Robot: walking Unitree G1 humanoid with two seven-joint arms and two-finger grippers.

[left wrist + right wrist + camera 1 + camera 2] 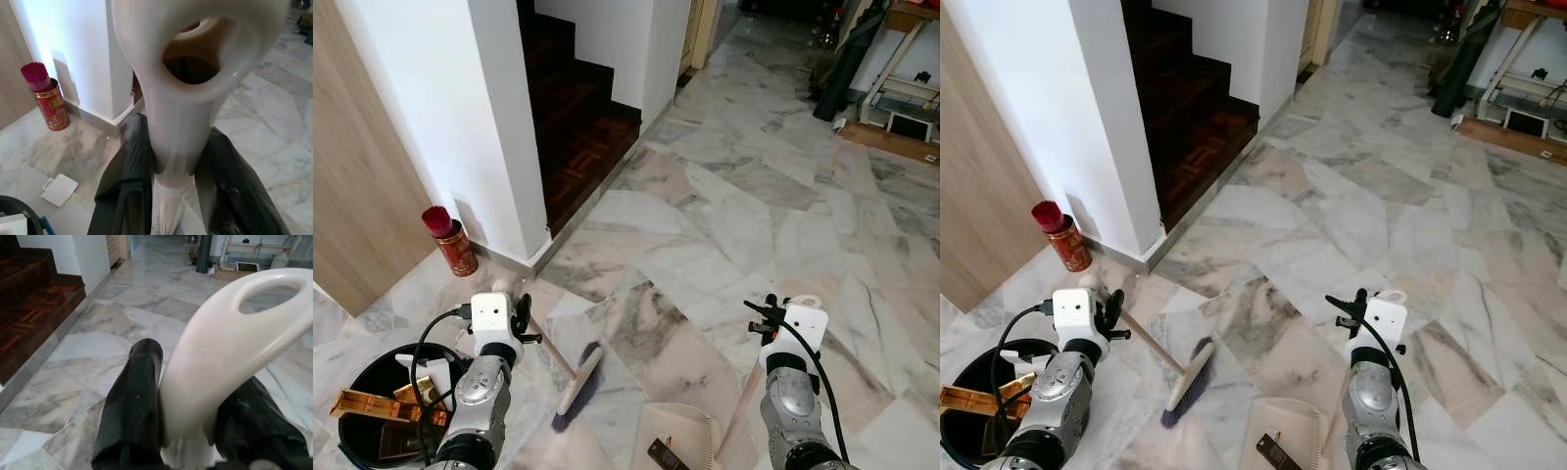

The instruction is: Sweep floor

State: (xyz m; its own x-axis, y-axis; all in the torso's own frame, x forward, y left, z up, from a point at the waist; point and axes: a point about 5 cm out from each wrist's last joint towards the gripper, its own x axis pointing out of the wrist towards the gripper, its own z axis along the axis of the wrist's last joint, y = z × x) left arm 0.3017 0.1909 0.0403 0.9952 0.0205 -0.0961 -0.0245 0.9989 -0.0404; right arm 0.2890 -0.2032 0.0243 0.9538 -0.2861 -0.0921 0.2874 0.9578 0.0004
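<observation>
Our left gripper (168,186) is clamped on the broom (579,381) handle, its long axis slanting down from the left to the bristles at lower centre, just left of the dustpan (674,438) whose handle our right gripper (188,426) clamps.

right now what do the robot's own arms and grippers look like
Both arms are silver metal with rounded, ribbed forearm housings. Each wrist carries a boxy white camera module with a small round lens, and a black cable loops from it down along the arm. The left gripper and right gripper each have two long, thick black fingers with a matte, slightly textured surface and rounded tips. No readable markings show.
</observation>
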